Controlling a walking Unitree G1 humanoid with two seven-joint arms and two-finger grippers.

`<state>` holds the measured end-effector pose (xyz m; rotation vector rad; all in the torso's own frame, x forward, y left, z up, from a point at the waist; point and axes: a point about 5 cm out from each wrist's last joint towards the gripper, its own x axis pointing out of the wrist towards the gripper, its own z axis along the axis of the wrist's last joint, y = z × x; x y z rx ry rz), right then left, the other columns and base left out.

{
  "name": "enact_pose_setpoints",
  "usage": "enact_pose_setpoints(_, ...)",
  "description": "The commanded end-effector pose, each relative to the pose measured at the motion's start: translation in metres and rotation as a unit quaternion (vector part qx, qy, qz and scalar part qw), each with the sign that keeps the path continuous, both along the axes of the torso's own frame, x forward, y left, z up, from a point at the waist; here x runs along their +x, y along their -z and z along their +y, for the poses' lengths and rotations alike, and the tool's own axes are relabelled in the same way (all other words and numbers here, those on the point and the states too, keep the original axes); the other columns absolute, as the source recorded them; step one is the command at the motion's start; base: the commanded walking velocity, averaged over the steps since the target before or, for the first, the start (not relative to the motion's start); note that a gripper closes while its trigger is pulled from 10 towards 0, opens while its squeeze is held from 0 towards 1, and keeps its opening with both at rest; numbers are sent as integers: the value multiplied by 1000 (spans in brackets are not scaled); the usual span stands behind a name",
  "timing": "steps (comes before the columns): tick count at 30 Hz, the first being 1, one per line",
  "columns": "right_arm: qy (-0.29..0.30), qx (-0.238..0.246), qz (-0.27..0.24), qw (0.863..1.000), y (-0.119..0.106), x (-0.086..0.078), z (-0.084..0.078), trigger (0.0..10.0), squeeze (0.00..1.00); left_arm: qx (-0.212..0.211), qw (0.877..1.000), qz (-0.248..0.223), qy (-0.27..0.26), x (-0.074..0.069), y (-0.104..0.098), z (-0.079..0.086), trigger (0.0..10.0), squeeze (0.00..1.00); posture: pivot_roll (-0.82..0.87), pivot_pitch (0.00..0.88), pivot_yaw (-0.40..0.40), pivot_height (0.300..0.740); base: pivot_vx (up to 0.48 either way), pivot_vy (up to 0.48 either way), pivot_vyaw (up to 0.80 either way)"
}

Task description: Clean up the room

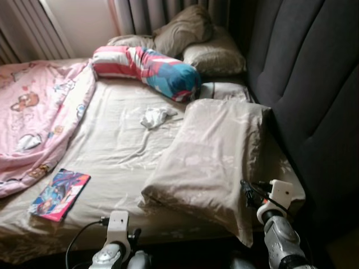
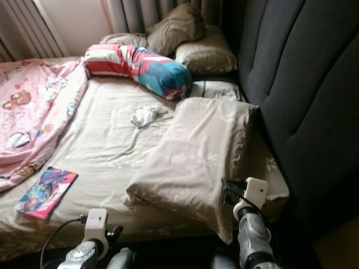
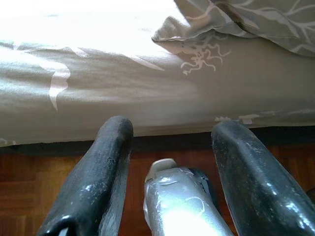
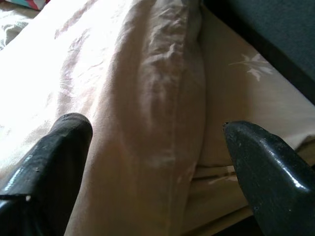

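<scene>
Facing an unmade bed (image 1: 118, 151), the humanoid stands at its near edge with both arms low and nothing in hand. At far left a pink cartoon-print quilt (image 1: 39, 112) lies bunched over the sheet; it looks soft and light but bulky, best taken by a hem or corner and drawn flat. Just below it a glossy comic book (image 1: 59, 193) rests near the bed's edge, thin, stiff and likely slippery, so a pinch along its free edge seems safest; its cover lettering is too small to read. The left gripper (image 3: 170, 177) hovers beside the mattress above the wooden floor (image 3: 29, 177), fingers spread apart and empty. Mid-bed sits a small crumpled white cloth (image 1: 156, 116), featherlight and easy to nip at any fold, and behind it a striped red, white and blue bolster (image 1: 147, 70), soft and rounded, probably needing a wide hold. Rightward, a large beige pillow (image 1: 210, 159) lies askew beside the dark padded headboard (image 1: 314, 84); the right gripper (image 4: 157, 162) points along it, jaws wide and holding nothing. A corner seam looks the surest hold. No brand or label is legible.
</scene>
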<state>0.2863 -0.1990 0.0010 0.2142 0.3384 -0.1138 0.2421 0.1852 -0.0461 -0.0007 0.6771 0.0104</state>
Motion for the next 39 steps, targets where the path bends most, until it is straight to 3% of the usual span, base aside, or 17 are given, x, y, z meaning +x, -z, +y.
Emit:
enact_pose_setpoints(1, -8, 4, 3, 1000, 2, -2, 5, 10000, 0, -3, 1000, 3, -12, -2, 1, 4, 10000, 0, -116, 29, 43, 645, 274, 0, 0)
enact_pose_setpoints(9, -8, -1, -7, 1000, 1, -3, 2, 10000, 0, 0, 1000, 6, 2, -2, 1, 4, 10000, 0, -119, 20, 44, 645, 288, 0, 500)
enact_pose_setpoints(18, 8, 7, -4, 1000, 1, -2, -2, 10000, 0, 2, 1000, 7, 12, -1, 1, 2, 10000, 0, -116, 25, 44, 645, 159, 0, 0)
enact_pose_setpoints(24, 52, 12, 29, 998, 8, -8, -10, 10000, 0, 2, 1000, 7, 12, -1, 1, 2, 10000, 0, -104, 34, 43, 645, 0, 0, 0)
enact_pose_setpoints(27, 80, 41, 30, 996, 11, -11, -13, 10000, 0, 3, 1000, 8, 11, -1, 0, 3, 10000, 0, -97, 41, 45, 645, 0, 0, 0)
enact_pose_setpoints(28, 84, 49, 31, 995, 11, -12, -13, 10000, 1000, 5, 1000, 8, 10, -1, 1, 4, 10000, 0, -96, 44, 48, 645, 0, 0, 0)
enact_pose_setpoints(36, 103, 55, 65, 991, 20, -20, -20, 10000, 1000, 11, 1000, 18, 21, -6, 4, 4, 10000, 0, -94, 51, 61, 645, 0, 0, 0)
enact_pose_setpoints(39, 85, 83, 63, 991, 21, -20, -16, 10000, 1000, 12, 1000, 18, 22, -7, 4, 4, 10000, 0, -104, 56, 69, 645, 0, 0, 0)
